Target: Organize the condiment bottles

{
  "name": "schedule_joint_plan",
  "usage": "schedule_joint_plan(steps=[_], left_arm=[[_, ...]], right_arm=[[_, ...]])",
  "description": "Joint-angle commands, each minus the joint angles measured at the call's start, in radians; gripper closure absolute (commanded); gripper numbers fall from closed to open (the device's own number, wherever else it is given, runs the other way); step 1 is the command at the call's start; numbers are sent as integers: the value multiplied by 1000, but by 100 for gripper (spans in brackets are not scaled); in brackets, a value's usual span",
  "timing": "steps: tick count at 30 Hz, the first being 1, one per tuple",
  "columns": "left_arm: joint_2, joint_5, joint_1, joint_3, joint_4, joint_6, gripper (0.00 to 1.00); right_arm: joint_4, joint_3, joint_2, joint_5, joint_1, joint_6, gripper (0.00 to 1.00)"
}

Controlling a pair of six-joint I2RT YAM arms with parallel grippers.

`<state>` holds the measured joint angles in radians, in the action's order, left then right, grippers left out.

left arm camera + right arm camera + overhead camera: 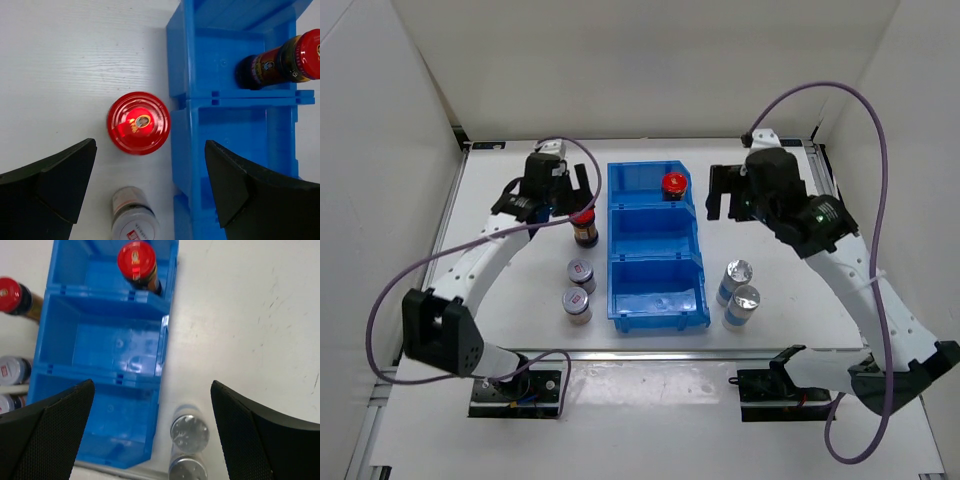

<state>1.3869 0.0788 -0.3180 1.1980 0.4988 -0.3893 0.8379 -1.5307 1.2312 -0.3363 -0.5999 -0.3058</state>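
White bench [650,365], walled booth: one bottle in six is sitting binned.
A red-capped bottle [673,184] is standing in the blue bin's [656,258] far compartment. My left tool [150,150] is hovering open over its twin [583,226], and my right tool [152,385] is hanging open. The grey-topped pair [581,272] and silver-capped pair [738,272] are waiting outside.

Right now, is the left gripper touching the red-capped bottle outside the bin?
Apart. The left wrist view shows the left gripper open, a clear gap between each finger and the red-capped bottle.
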Motion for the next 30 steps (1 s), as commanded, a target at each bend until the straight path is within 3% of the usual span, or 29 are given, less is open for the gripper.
schedule_joint_plan(steps=[1, 9, 13, 16, 17, 20, 21, 24, 30], left_arm=[[79, 36, -23, 75, 32, 17, 0], [242, 76, -32, 89, 41, -34, 0], [268, 76, -32, 89, 50, -43, 6], [290, 67, -32, 100, 50, -43, 23], [290, 67, -32, 109, 59, -34, 36], [264, 98, -32, 136, 78, -25, 58], [253, 110, -32, 171, 90, -25, 70], [204, 139, -32, 274, 144, -16, 87], [156, 150, -85, 469, 153, 4, 89]], right_arm=[[10, 96, -30, 65, -8, -41, 0], [87, 159, -160, 74, -8, -32, 0], [96, 202, -202, 85, -8, -32, 0], [96, 215, -214, 97, -8, -42, 0], [96, 224, -226, 97, -8, -42, 0], [107, 233, -239, 97, -8, -42, 0], [107, 233, -248, 97, -8, -52, 0], [116, 233, -266, 97, -8, -52, 0], [116, 270, -277, 97, -8, -62, 0]])
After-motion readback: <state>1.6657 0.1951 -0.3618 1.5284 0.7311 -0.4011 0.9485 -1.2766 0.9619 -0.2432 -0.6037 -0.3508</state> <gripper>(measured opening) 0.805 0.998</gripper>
